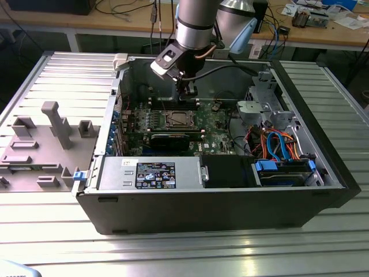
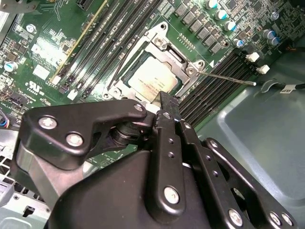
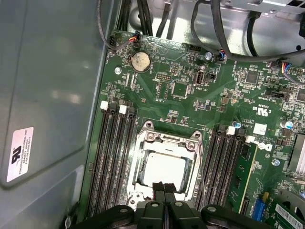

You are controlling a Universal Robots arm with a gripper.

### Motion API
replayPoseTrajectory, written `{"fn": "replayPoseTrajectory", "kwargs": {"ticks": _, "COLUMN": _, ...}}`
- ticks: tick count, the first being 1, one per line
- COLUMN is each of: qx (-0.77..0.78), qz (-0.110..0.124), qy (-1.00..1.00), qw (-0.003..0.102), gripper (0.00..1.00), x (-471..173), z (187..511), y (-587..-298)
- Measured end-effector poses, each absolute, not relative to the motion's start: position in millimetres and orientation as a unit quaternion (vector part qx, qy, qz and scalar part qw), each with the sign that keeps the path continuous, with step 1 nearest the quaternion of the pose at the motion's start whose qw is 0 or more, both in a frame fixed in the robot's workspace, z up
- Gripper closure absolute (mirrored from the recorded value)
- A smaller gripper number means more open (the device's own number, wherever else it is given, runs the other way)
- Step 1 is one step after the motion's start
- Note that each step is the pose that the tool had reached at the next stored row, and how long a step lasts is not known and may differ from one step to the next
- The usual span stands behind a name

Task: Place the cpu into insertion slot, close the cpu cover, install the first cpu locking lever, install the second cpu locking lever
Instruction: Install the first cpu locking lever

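Your gripper (image 3: 164,187) has its fingers pressed together and holds nothing. The tips hang over one edge of the chip (image 3: 164,168). The chip lies flat in the socket (image 3: 135,194), metal face up, its sides parallel to the memory slots (image 3: 112,157). The cover frame (image 3: 167,140) lies down around it. A thin lever (image 2: 228,78) angles out sideways. A white printed sticker (image 3: 20,153) sits on the grey case wall (image 3: 52,71).

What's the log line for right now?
chip: seated, showing through cover's cut-out | cover: down | gripper: shut, tips at cover's edge | lever: one rod sticking out free
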State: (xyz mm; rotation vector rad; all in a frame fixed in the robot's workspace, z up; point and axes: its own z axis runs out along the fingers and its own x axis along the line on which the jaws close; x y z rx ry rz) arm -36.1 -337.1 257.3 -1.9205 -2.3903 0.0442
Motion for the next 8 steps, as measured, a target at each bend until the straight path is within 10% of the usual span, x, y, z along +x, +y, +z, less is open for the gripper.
{"fn": "replayPoseTrajectory", "kwargs": {"ticks": 8, "qx": -0.617, "qz": 0.015, "qy": -0.786, "qw": 0.037, "gripper": 0.89, "x": -36.0, "z": 257.3, "y": -337.1}}
